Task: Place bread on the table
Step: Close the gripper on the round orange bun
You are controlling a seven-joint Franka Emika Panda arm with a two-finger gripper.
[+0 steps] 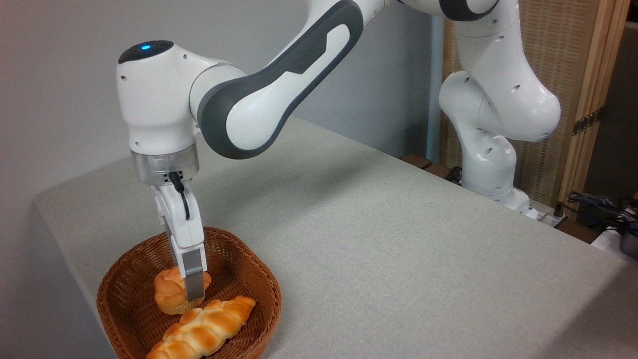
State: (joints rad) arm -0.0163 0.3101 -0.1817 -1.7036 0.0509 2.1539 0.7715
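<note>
We're at the pick step. Gripper [192, 294] is down inside the basket [259, 279], pointing straight down, on the bun [169, 294]. Only the near finger [193, 276] shows, lying flat across the bun's right flank; the far finger is hidden behind it. So we can't tell if the jaws are clamped on the bun or just straddling it. No visible squash in the bun either way.

Bun sits in the basket just left of and behind the near finger, upright, swirled top up. We can't tell whether its base rests on the weave or hangs just off it. The loaf [204, 326] lies just below and in front of the fingertips, close to the bun, maybe touching its base.

Table [398, 249] is bare cloth to the right of the tool, well clear of the basket.

Our read: nothing placed yet, task is early. Next move needs a confirmed grip, then a straight lift high enough to clear the rim on the tool's right, then travel right and set down on cloth.

Risks: the bun slipping from a shallow side grip, or the fingertips snagging the loaf on the way up.
</note>
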